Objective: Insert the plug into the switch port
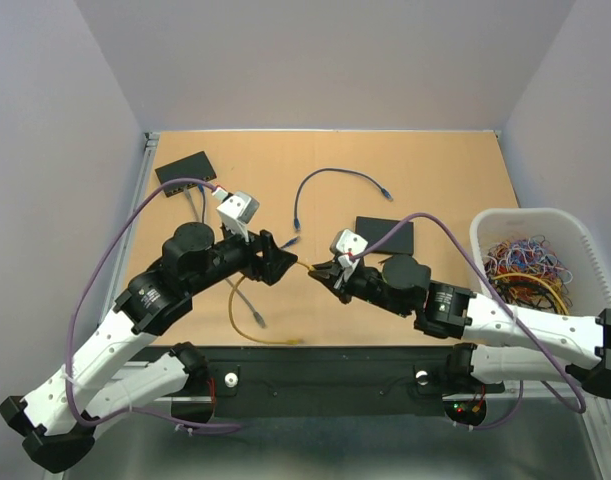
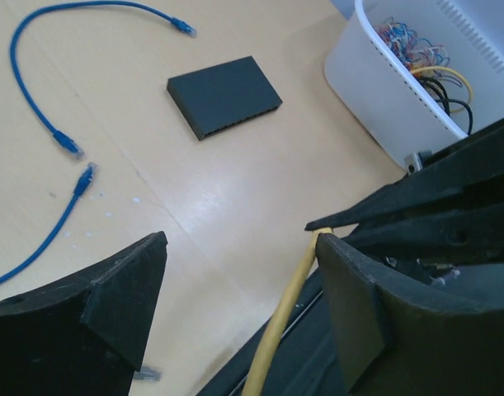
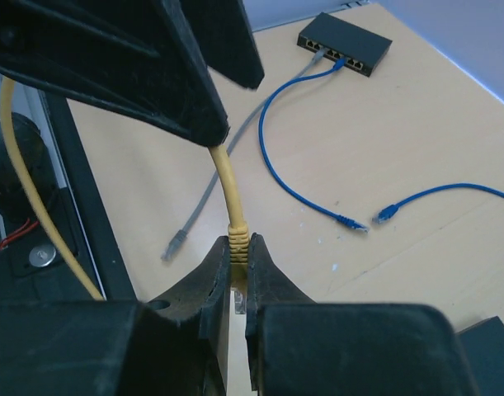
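Note:
My right gripper (image 3: 239, 245) is shut on the ribbed boot of the yellow cable's plug (image 3: 239, 233), held above the table; in the top view this gripper (image 1: 321, 270) sits mid-table. The yellow cable (image 1: 241, 300) runs from it to the table's front edge. My left gripper (image 1: 277, 258) is open right in front of it, jaws wide apart (image 2: 239, 247); the yellow cable (image 2: 289, 313) runs along the inner face of its right finger (image 2: 355, 297). A free black switch (image 2: 225, 95) lies behind the right arm (image 1: 395, 228). A second switch (image 1: 185, 168) lies at the far left, with cables plugged in.
A white bin (image 1: 585, 250) of coloured cables stands at the right edge. A loose blue cable (image 1: 335, 175) lies mid-back of the table. A blue cable (image 3: 293, 177) and a grey one (image 3: 198, 206) trail from the far switch (image 3: 345, 41). The walls are close on three sides.

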